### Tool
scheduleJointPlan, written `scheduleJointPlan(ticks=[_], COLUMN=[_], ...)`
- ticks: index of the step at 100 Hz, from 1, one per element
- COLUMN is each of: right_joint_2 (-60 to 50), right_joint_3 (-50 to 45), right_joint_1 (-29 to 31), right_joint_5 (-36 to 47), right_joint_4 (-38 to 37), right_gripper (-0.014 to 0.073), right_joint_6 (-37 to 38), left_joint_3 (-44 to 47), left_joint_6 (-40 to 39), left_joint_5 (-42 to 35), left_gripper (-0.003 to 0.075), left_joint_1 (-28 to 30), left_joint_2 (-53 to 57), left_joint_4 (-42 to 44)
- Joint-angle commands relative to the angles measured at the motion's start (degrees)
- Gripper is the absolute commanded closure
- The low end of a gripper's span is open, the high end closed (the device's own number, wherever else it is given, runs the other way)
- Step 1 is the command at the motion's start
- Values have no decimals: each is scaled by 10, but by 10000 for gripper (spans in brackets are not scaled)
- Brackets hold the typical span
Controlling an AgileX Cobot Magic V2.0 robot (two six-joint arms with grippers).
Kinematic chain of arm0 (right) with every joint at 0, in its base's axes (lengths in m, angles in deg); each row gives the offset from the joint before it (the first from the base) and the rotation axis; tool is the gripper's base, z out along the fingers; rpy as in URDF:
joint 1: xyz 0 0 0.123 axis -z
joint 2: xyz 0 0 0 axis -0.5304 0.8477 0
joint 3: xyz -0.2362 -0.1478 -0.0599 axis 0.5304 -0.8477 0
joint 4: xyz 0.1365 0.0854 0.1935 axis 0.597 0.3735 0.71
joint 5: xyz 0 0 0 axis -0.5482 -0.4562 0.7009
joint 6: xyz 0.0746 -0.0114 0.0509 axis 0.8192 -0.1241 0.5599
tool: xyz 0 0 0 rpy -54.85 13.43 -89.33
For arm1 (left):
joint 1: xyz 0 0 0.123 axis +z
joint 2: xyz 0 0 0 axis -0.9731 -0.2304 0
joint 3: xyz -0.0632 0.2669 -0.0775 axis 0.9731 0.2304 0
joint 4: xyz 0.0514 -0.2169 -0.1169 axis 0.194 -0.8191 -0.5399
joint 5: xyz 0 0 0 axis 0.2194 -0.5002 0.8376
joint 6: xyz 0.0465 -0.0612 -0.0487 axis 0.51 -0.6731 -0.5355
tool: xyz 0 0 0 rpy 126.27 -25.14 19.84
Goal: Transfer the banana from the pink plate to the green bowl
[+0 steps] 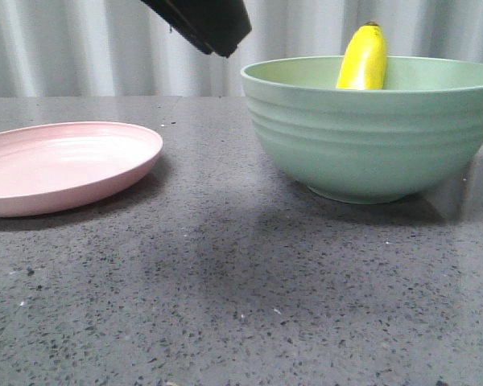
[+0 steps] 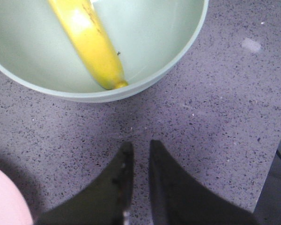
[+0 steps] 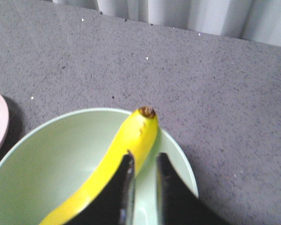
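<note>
Glossy yellow curved banana (image 1: 363, 58) lies inside the ridged mint-green bowl (image 1: 370, 137), dark tip leaning on the far rim. Left gripper (image 2: 137, 149) hovers over grey speckled table (image 1: 225, 281), fingers nearly together, holding nothing. Right gripper (image 3: 144, 160) above the bowl, narrow gap, empty. Shallow pale-pink plate (image 1: 60, 165) sits left, bare.

Low front camera faces forward across the table; both wrist cameras look down, sharing the green bowl (image 1: 370, 129).
</note>
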Motion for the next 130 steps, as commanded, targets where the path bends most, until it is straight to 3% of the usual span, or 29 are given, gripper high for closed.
scheduleJointPlan(ticks=[1,40,95,130], right_joint_2=[-41,-271,-648,-638], right_joint_3=[9,-176,-431,-436], right_joint_1=[4,4,4,5], right_joint_5=[8,45,133,93], right_joint_4=[-7,-7,-37,-45], right_gripper=[664,664,664,664], right_joint_6=[-4,-4,-4,-4], left_joint_3=[-15,50,425,532], left_joint_6=[-9,-9,-9,-9], left_joint_5=[-17,-58,-324,-344], left_gripper=[741,741,741,741], left_joint_1=[-3,-3,-3,-3], left_joint_2=[20,134,556,683], left_joint_4=[-7,-7,-7,-2])
